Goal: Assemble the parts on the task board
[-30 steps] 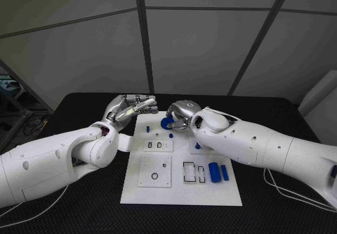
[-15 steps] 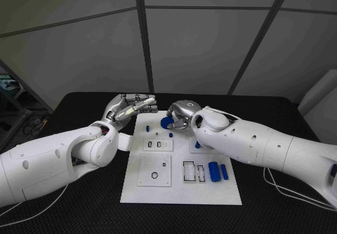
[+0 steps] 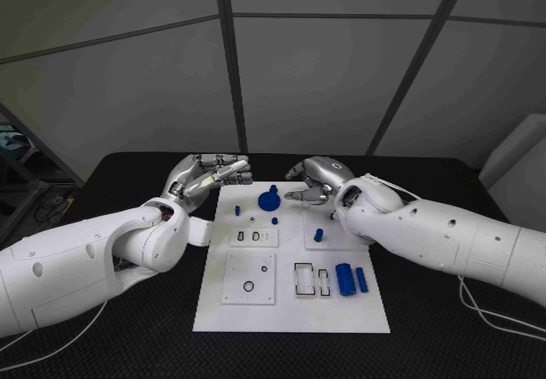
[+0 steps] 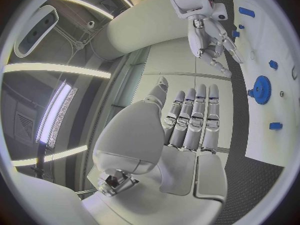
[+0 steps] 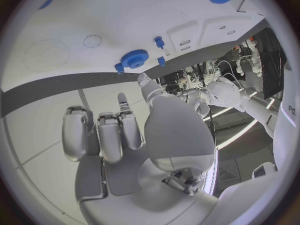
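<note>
**Holdings at the far end of the board**

Table (image 3: 125, 170): black, carrying everything listed below.

Task board (image 3: 290, 312): white plate lying flat mid-table, long side running away from me, with framed recesses across its middle.

My left hand (image 3: 208, 178): raised over the board's far left corner, fingers straight and side by side, palm bare, holding nothing.

My right hand (image 3: 319, 181): raised over the board's far right corner, fingers loosely parted, nothing between them.

Blue gear (image 3: 268, 200): largest of the parts, sitting on the far end of the board between my two hands, touched by neither.

Two blue cylinders (image 3: 352, 279): side by side near the board's right edge, the left one thicker.

Small blue pegs (image 3: 319, 234): one right of centre, one just left of the gear (image 3: 238, 211), one just in front of it; whether they stand in holes I cannot tell.
</note>
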### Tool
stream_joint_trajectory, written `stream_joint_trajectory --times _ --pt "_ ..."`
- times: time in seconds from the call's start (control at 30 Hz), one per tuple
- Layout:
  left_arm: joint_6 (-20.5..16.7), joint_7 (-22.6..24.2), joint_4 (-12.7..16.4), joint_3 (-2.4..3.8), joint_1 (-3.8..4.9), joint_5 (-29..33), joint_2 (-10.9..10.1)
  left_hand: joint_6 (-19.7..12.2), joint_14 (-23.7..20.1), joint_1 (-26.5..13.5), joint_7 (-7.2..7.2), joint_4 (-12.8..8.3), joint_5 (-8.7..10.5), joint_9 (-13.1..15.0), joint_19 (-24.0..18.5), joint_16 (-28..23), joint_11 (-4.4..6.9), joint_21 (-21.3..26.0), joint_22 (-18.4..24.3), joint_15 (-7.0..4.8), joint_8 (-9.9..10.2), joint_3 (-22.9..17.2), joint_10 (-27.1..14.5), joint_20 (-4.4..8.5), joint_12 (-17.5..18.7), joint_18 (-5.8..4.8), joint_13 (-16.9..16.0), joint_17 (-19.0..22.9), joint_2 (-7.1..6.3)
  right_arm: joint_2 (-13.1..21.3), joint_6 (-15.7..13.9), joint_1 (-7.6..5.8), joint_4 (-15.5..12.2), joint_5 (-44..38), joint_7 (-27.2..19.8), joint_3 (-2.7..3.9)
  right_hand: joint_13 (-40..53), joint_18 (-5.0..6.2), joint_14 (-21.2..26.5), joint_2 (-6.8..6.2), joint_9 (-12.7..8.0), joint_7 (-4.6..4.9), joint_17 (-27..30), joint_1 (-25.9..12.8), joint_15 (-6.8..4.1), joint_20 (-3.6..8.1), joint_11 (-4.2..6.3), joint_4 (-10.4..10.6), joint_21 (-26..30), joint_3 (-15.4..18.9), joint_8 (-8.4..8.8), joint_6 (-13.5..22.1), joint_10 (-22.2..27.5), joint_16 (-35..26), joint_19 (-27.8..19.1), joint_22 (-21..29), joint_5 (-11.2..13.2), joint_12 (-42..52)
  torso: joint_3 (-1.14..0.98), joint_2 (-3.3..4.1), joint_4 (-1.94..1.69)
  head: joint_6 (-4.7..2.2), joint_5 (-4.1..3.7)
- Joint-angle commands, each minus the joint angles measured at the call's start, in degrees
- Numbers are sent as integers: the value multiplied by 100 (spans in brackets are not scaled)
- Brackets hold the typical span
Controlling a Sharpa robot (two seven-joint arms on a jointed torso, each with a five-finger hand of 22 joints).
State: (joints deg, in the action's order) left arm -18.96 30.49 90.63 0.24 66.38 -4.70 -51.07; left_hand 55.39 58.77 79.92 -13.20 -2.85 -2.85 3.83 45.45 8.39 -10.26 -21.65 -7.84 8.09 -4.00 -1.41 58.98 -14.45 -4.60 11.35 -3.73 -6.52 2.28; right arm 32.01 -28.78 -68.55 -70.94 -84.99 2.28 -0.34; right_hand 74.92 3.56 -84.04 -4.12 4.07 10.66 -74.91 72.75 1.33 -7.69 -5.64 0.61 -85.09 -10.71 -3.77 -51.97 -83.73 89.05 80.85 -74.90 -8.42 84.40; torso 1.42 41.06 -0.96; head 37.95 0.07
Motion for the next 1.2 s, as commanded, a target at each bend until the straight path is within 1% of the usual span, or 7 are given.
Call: stream_joint_trajectory --times 0.03,0.2,0.27,0.43,0.6,0.8,1.2 --pt "36 9 9 6 4 -10 -10 1 19 -3 -17 -25 -36 -6 34 23 -12 15 9 -6 21 5 -11 -3 3 -82 8 5 50 379 -221 -16 -237 1460 -1108 3 626 -40 -510 62 12 -23 -1143 146 9 -9 6 -95 66 -70 -32 -102 105 -35 -98 -35 -268 -86 -1 -24 62 -11 -28" --pt "40 12 11 5 4 -10 -20 1 20 -3 -17 -26 -36 -6 34 23 -12 15 9 -6 21 5 -11 -3 3 -82 8 5 50 992 296 -20 -368 2164 -1540 1 495 -6 -485 16 18 -41 -1049 380 -13 11 30 -318 143 -186 -61 -207 236 -76 -220 128 -536 -201 -7 -38 115 -28 -104" --pt "42 16 9 5 4 -10 -24 0 20 -1 -18 -30 -36 -6 35 23 -13 15 10 -6 21 3 -11 -3 3 -82 8 6 51 1193 454 -21 -344 2320 -1610 0 478 -6 -484 -4 20 -46 -1047 398 -17 15 34 -350 145 -194 -69 -234 251 -78 -222 128 -549 -216 -4 -48 117 -37 -134" --pt "49 25 3 5 2 -10 -28 0 20 -1 -18 -30 -36 -6 35 23 -13 15 10 -6 21 3 -11 -3 3 -82 8 6 51 1474 691 -20 -165 2403 -1627 -3 459 -5 -489 -53 17 -52 -1067 412 -23 21 39 -399 151 -189 -68 -251 267 -73 -226 134 -565 -232 -26 -49 126 -43 -163" --pt "55 28 -5 5 -8 -10 -27 0 20 -1 -18 -30 -36 -6 35 23 -13 15 10 -6 21 3 -11 -3 3 -82 8 6 51 1498 792 -16 24 2318 -1592 -5 422 -4 -492 -100 -3 -40 -1077 390 -19 22 30 -424 157 -159 -21 -174 298 -70 -232 142 -573 -262 -33 -44 119 -27 -183" --pt "59 28 -16 5 -22 -10 -20 -3 20 -3 -19 -36 -35 -7 35 23 -14 16 12 -5 23 4 -14 -3 5 -82 8 7 43 1386 981 -8 311 2128 -1480 -7 379 -1 -492 -113 -18 -29 -1078 382 -11 17 19 -446 168 -140 11 -88 337 -71 -246 162 -569 -297 -3 -41 115 -18 -194" --pt "59 24 -49 5 -31 -10 -2 -3 20 -3 -19 -36 -35 -7 35 23 -14 16 12 -5 23 4 -14 -3 5 -82 8 7 43 1145 1366 89 594 1775 -1280 -9 385 0 -496 -116 -20 -30 -1093 380 -9 16 19 -450 170 -136 14 -69 332 -65 -248 165 -566 -293 -11 -33 107 56 -212"
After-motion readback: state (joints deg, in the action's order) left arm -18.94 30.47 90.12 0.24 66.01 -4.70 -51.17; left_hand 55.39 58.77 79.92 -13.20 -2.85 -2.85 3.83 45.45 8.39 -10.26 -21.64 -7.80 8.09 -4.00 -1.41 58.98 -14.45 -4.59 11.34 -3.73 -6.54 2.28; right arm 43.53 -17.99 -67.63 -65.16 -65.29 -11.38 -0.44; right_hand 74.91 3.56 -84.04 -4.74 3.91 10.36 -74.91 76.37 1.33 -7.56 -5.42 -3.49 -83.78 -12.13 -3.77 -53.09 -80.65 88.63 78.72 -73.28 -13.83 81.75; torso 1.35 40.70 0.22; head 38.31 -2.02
